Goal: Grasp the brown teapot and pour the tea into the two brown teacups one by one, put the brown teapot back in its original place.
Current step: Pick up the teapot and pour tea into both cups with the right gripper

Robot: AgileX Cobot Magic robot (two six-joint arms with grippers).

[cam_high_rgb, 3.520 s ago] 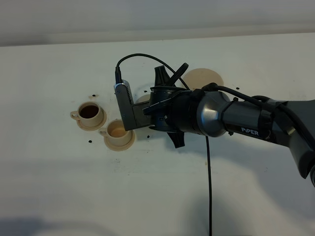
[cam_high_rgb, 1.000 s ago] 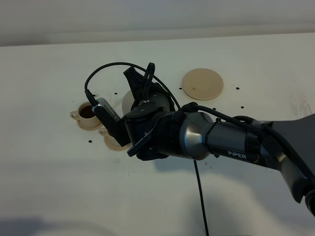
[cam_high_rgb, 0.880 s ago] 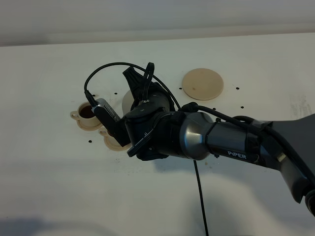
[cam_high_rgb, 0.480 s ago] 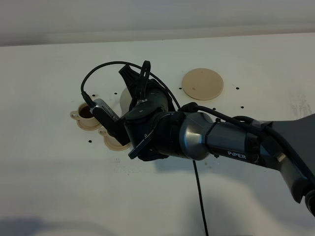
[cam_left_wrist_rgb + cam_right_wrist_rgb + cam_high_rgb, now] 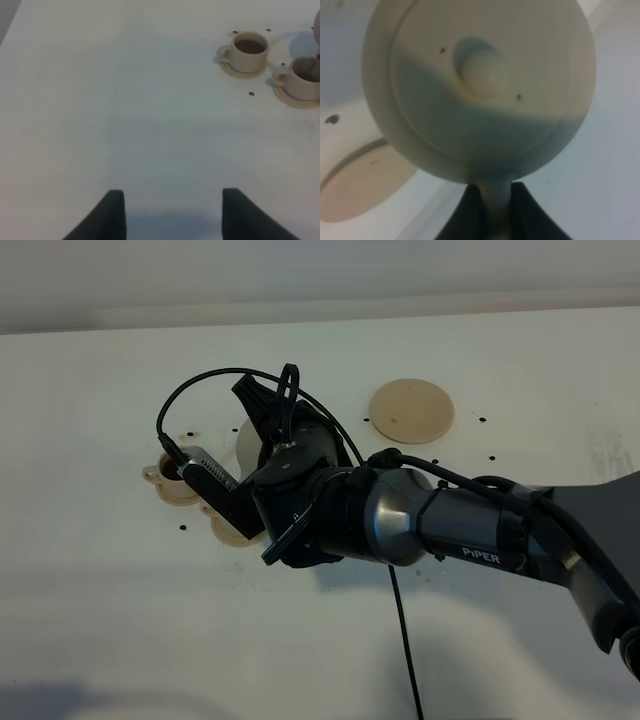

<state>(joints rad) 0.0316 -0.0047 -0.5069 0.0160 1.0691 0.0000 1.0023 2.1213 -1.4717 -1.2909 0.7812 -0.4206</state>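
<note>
My right gripper (image 5: 258,412) reaches across to the left and is shut on the brown teapot's loop handle (image 5: 495,207). The teapot (image 5: 246,442) hangs tipped above the cups, mostly hidden behind the arm; the right wrist view shows its domed lid and knob (image 5: 482,74). Two brown teacups stand on small saucers: the far one (image 5: 248,50) holds dark tea, the nearer one (image 5: 306,82) has dark liquid too. In the high view the far cup (image 5: 170,474) and the near saucer (image 5: 228,531) peek out from under the wrist. The left gripper (image 5: 172,215) is open over bare table.
The flat wide tan saucer (image 5: 411,410) lies bare at the back, right of the teapot, and shows again behind the pot (image 5: 360,186). A black cable (image 5: 405,640) trails from the right arm toward the front edge. Small dark dots mark the white table (image 5: 120,620).
The right arm has shifted a little to the left with the teapot and rolled further. Its wrist now covers more of the far cup.
</note>
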